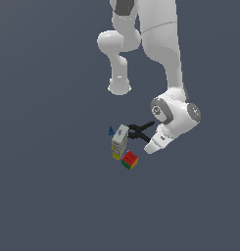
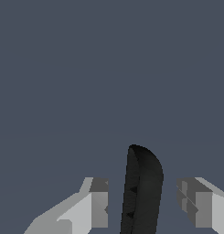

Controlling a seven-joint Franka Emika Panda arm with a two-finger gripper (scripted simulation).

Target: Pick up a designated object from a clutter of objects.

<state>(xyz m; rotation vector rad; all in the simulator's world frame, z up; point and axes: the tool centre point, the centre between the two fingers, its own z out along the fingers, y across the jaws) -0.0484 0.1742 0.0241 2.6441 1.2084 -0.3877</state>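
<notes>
The designated object, a thin black clamp (image 1: 140,131) with crossed arms, lies at the exterior view's right side of the clutter. My gripper (image 1: 150,146) is low, right at the clamp's arm ends. In the wrist view one black clamp arm (image 2: 141,192) stands between my two fingers, and my gripper (image 2: 144,201) is open with a gap on each side of the arm. The left finger (image 2: 98,203) and the right finger (image 2: 191,203) do not touch it. No red tip shows.
A white-and-yellow oblong box (image 1: 120,141) touches the clamp's far end. A red-green-yellow cube (image 1: 130,160) sits just below the box in the exterior view. A tiny blue piece (image 1: 110,131) lies on the box's other side. The arm's white links (image 1: 163,54) rise above.
</notes>
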